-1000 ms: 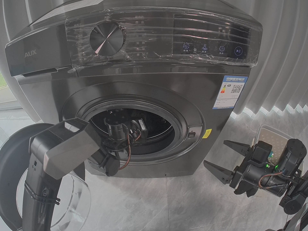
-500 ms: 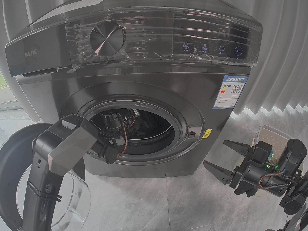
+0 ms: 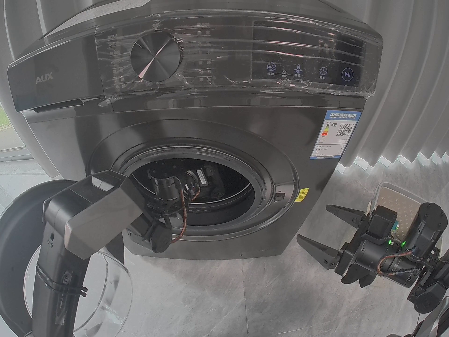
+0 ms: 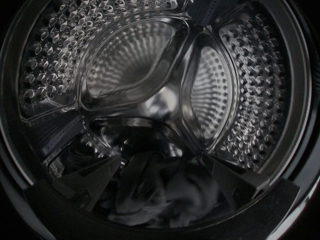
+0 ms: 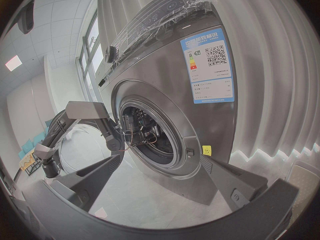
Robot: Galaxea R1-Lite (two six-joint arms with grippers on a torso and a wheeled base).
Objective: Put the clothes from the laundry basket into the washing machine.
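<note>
I am watching the left claw working inside the washing machine: its two fingers are standing wide apart, released and gripping nothing. The clothes are lying as one dark grey, crumpled heap on the lowest part of the dimpled steel drum, just below and between the fingers. Whether the cloth is touching them I cannot tell, as its folds are showing blurred. In the head view the left arm is ending inside the round opening, with the door hanging open at the robot's left. The right claw is hovering above the grey floor to the right of the machine, its dark pointed fingers spread and holding nothing. The pale laundry basket is standing just behind it, near the white curtain
</note>
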